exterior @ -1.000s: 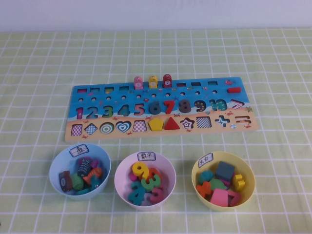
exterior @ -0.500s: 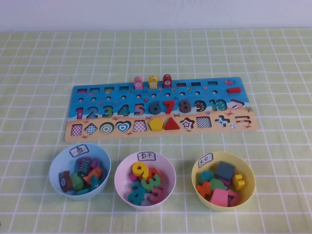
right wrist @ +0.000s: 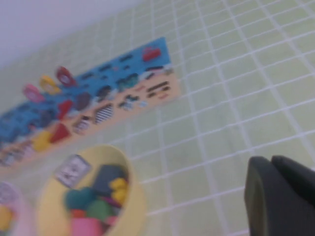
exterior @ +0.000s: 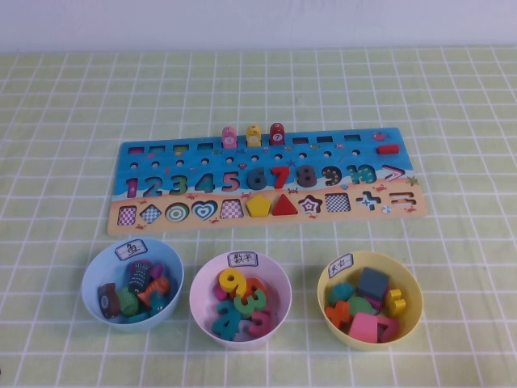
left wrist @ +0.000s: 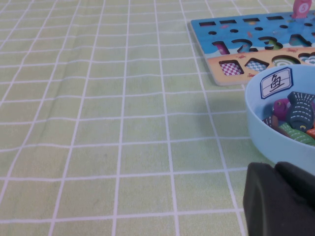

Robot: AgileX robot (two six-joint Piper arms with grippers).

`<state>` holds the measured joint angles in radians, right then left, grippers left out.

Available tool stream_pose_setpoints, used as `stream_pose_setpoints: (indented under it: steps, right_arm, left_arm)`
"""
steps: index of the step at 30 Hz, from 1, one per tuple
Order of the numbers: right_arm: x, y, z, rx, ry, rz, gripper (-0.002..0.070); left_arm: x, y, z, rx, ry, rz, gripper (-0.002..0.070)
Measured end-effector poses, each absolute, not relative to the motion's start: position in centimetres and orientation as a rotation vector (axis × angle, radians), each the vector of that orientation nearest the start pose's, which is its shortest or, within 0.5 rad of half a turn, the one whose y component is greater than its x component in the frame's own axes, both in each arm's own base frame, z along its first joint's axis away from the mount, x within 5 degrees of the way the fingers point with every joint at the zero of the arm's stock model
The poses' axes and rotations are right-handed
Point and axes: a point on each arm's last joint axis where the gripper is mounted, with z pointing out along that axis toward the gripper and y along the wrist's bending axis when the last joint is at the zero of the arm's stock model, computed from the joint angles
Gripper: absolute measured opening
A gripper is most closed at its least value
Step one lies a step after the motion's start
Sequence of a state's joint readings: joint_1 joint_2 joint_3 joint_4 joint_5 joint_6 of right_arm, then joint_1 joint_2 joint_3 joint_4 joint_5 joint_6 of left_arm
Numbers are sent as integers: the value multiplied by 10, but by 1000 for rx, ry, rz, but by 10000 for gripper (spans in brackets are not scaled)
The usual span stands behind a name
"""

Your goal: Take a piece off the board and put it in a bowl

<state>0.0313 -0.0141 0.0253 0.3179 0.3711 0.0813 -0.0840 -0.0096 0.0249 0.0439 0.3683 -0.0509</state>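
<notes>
Right tool (right wrist: 283, 196) hangs low over the worktop (right wrist: 246, 88), pressed together, yellow bowl (right wrist: 133, 196) just beside it. Left tool (left wrist: 278, 199) sits by the blue bowl (left wrist: 261, 128); it's closed too.

The bench (exterior: 452, 97) is showing a pale green cloth crossed by a white grid. The board (exterior: 137, 152) is wearing blue on its upper part and tan along its lower strip, with checked purple-and-white insets in several cut-outs. The piece (exterior: 306, 175), a numeral 8, is showing dark grey-brown, beside a red 7 (exterior: 279, 176) and a dark blue-grey 6 (exterior: 257, 178). A yellow pentagon (exterior: 258, 206) and a red triangle (exterior: 283, 205) are sitting in the tan strip. The bowl (exterior: 202, 283) is looking pale pink-white, the light blue bowl (exterior: 90, 279) and the yellow bowl (exterior: 408, 279) flanking it, each carrying a white label. The left hand (left wrist: 278, 201) and the right hand (right wrist: 280, 196) are showing black.
</notes>
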Motion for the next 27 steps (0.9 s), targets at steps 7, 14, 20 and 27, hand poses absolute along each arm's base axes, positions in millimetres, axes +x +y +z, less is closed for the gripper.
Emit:
stream_pose_setpoints:
  steps: [7, 14, 20, 27]
  right_arm:
    - [51, 27, 188, 658, 1669, 1015, -17]
    - [52, 26, 191, 705, 1620, 1068, -17]
    - [52, 26, 191, 642, 1635, 1009, -17]
    - [51, 28, 194, 520, 1683, 926, -17]
  left_arm:
    - [53, -3, 172, 58, 1866, -50, -5]
    - [53, -3, 172, 57, 1866, -49, -5]
    - [53, -3, 172, 57, 1866, -49, -5]
    - [53, -3, 172, 57, 1866, -49, -5]
